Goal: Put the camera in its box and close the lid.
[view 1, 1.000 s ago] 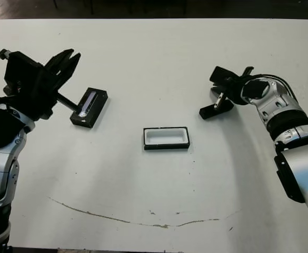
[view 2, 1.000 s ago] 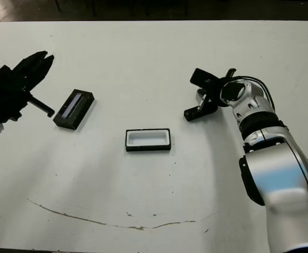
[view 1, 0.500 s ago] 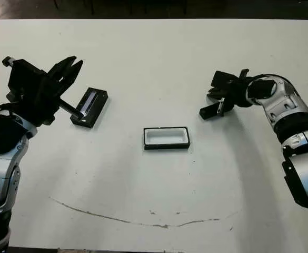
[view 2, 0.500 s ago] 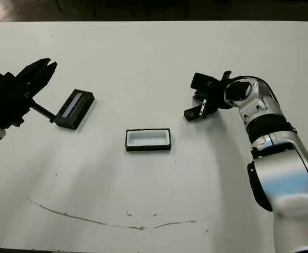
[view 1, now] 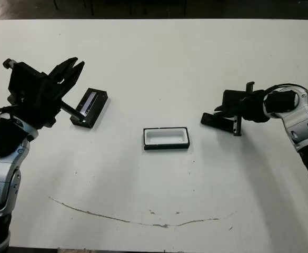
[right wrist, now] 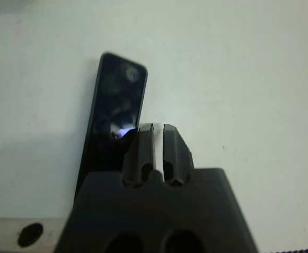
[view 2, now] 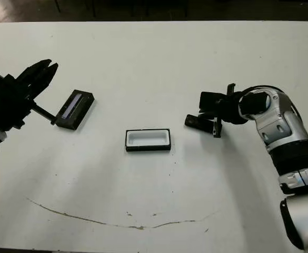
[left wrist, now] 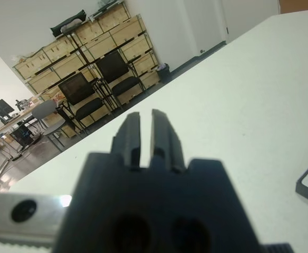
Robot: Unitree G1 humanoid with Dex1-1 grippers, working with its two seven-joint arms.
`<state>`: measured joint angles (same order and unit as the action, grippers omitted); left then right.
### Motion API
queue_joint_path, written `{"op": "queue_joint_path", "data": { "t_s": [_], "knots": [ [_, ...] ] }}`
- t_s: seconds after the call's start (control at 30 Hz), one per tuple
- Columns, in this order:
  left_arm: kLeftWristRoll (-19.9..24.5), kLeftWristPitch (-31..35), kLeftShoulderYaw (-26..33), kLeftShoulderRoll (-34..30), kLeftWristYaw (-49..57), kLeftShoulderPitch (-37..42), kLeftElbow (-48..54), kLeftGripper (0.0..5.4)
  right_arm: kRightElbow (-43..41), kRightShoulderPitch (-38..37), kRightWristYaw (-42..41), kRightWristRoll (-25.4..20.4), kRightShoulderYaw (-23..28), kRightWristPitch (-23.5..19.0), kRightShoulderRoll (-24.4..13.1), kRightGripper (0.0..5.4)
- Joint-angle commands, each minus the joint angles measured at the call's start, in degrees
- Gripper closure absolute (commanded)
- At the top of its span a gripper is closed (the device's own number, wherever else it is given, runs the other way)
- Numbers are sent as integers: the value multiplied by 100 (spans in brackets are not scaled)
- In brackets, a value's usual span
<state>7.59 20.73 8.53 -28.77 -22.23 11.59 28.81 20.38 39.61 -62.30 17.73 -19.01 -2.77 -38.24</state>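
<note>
The camera (view 1: pixel 215 120) is a slim black bar lying flat on the table, right of the box (view 1: pixel 166 138). That box is an open black tray with a white lining at the table's middle. My right gripper (view 1: pixel 228 100) hovers just over the camera's right end, fingers shut on nothing. In the right wrist view the camera (right wrist: pixel 114 103) lies beside the fingertips (right wrist: pixel 146 132), not between them. The lid (view 1: pixel 90 107), black with a silvery strip, rests at the left. My left gripper (view 1: pixel 69 67) is held above the table just left of the lid, shut.
A thin brown scuff line (view 1: pixel 132 221) curves across the table's near part. The left wrist view looks past the table edge to chairs (left wrist: pixel 85 95) and stacked wooden crates (left wrist: pixel 90 37) in the room beyond.
My right arm has swung right and toward the front. The camera has turned and shifted a little toward the front. The left arm barely moved.
</note>
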Motion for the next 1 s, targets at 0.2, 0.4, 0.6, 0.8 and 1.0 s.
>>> {"op": "queue_joint_path", "data": {
  "t_s": [0.2, 0.4, 0.6, 0.8, 1.0],
  "knots": [
    [-23, 233, 11, -5, 98, -176, 251, 537, -350, -503, -245, -345, 132, 33, -430, 540],
    [-39, 220, -18, 19, 179, -209, 355, 537, -609, -708, -341, -521, 205, -31, -606, 540],
    [-26, 185, -33, 26, 190, -232, 400, 537, -938, -972, -494, -796, 243, 151, -683, 540],
    [-12, 85, -31, 60, 182, -267, 370, 537, -1314, -1072, -600, -825, 139, 8, -703, 540],
    [-12, 178, -34, 75, 216, -290, 408, 537, -1568, -1078, -647, -791, 77, -256, -685, 540]
  ]
}}
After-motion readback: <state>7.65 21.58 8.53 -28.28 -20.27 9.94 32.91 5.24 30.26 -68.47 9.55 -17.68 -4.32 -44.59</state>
